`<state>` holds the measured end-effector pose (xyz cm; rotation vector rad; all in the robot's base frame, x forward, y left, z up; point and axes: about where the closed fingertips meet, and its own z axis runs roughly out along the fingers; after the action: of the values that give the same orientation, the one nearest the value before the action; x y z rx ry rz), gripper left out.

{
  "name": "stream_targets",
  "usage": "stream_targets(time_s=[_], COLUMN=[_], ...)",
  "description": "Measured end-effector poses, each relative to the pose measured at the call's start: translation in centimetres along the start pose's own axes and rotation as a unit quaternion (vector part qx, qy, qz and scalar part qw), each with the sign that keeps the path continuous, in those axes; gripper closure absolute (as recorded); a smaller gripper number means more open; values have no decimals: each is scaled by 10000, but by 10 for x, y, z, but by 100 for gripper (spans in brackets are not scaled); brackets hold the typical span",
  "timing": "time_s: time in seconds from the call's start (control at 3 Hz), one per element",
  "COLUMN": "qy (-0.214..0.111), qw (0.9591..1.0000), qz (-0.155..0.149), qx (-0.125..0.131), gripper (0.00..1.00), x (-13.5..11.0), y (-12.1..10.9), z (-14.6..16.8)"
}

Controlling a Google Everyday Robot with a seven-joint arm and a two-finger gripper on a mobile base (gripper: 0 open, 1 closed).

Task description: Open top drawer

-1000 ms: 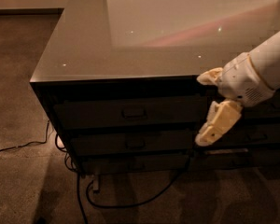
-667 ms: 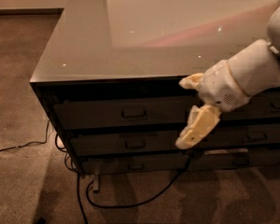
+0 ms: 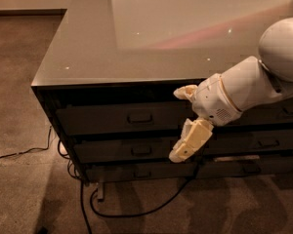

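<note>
From where I stand, the top drawer (image 3: 102, 120) sits fully shut just under the glossy top of the table (image 3: 88, 48), its tall dark front flush with the frame and its small loop handle (image 3: 140, 117) dead centre. The claw (image 3: 177, 124) hangs in front of that drawer, to the right of the handle, near it but not touching. It is spread wide: 1 finger rides high by the table's edge, and the other slants down across the front of the second drawer (image 3: 112, 151). Nothing is held between them. The white arm (image 3: 244, 89) reaches in from the right. To my eye the drawer looks stiff and fairly heavy, wide enough that a pull from anywhere off centre would likely make it twist and bind on its runners. The front is flat and smooth and offers nothing to grip, so the handle is the only sensible hold. I would pinch its bar or hook 1 finger behind it, then draw straight out. The loop is small and sits close to the front, so a wide claw could slip off it. A black cable (image 3: 136, 212) trails over the bare floor below.
</note>
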<state>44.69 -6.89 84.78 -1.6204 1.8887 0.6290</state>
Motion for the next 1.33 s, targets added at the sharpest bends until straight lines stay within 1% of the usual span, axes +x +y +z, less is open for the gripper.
stream_targets(time_s=[0.33,0.67,1.0,1.33], qy=[103,282,481,718], qw=[9999,9996,9980,9963], qz=[-30,85,404,479], qx=[93,-18,-86,-10], gripper=[0,0,0,0], x=[-5,6,36,53], y=[7,14,4,-23], z=[-6,18,59,90])
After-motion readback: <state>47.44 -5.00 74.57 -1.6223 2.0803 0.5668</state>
